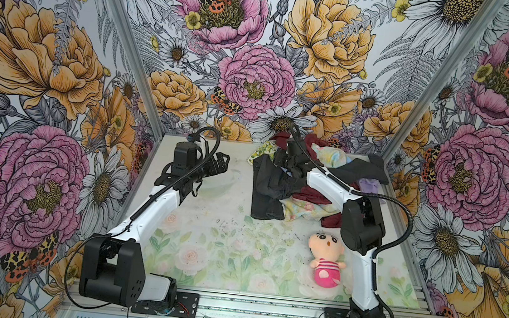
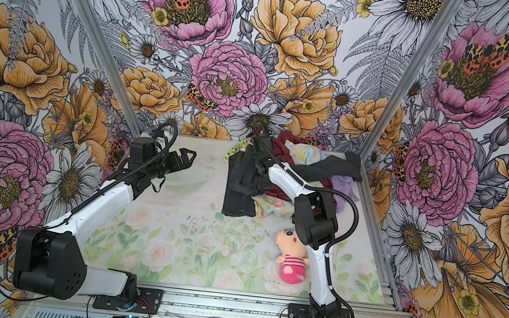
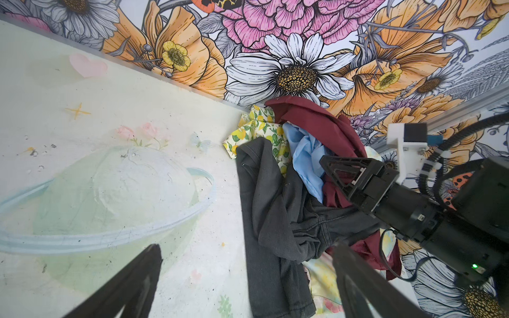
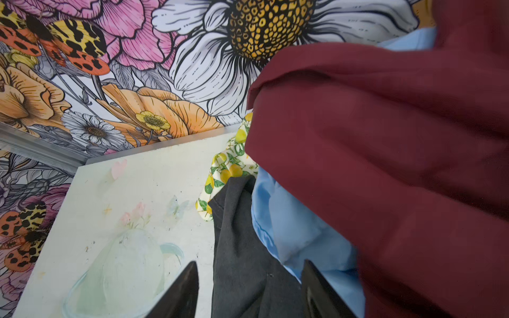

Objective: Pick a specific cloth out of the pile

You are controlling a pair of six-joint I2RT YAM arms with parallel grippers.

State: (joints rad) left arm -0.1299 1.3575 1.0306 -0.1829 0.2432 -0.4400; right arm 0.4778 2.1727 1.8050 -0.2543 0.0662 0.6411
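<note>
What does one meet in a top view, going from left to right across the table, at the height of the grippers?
Open black left gripper → dark grey garment at the pile's left edge → right arm's white link → pale lavender cloth.

Left arm extended forward from its base, left gripper (image 1: 221, 162) raised, jaws spread wide and empty (both fingers visible in its wrist view). Right arm bent at the elbow, right gripper (image 3: 341, 176) angled down, its 2 fingers parted.
</note>
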